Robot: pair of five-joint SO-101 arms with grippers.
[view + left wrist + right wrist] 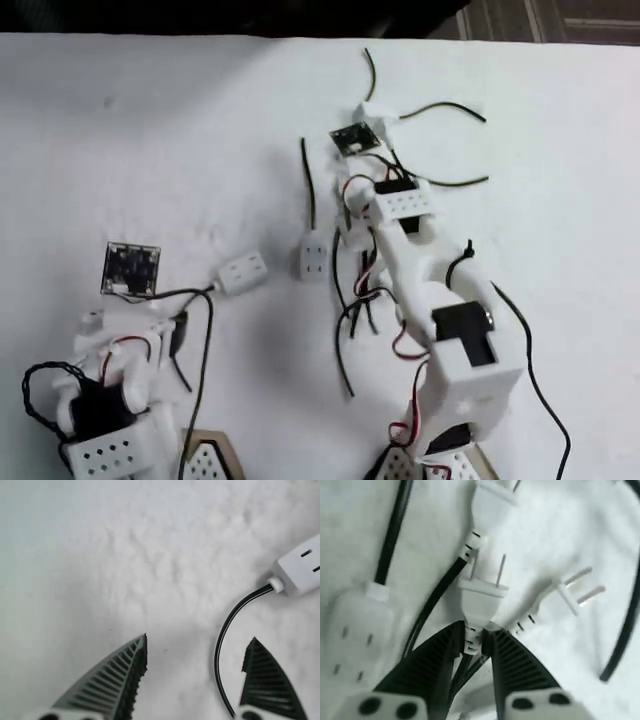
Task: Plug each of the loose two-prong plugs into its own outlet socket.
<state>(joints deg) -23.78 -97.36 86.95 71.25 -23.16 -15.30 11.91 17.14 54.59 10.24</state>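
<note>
Your right gripper (475, 630) had its jaws clamped on the ribbed neck of a white two-prong plug (480, 592). The plug's body and prongs stood out just past the fingertips. A second plug (568, 596) lay just beyond the tips to one side, prongs bare, and a third plug (490, 505) sat farther out ahead. Dark cords ran down between the fingers beside the held neck, and I could not tell whether one of them was pinched too.

The main risk I saw was the grip itself. Held by the flexible neck rather than the body, the plug could swivel under load, and the prongs could skate off the socket face. If a neighbouring cord was caught, moving off could drag the second plug along.

A white outlet (352, 625) lay close outside one finger of that gripper, its slots empty. Your left gripper (199, 640) had its jaws wide apart with nothing between them. Another outlet (302, 570) lay beyond and outside one fingertip, its visible slots also empty. Its black cord (218, 650) curved back in between the fingers. Both outlets looked loose on the cloth, so an unbraced push could simply slide one away.
</note>
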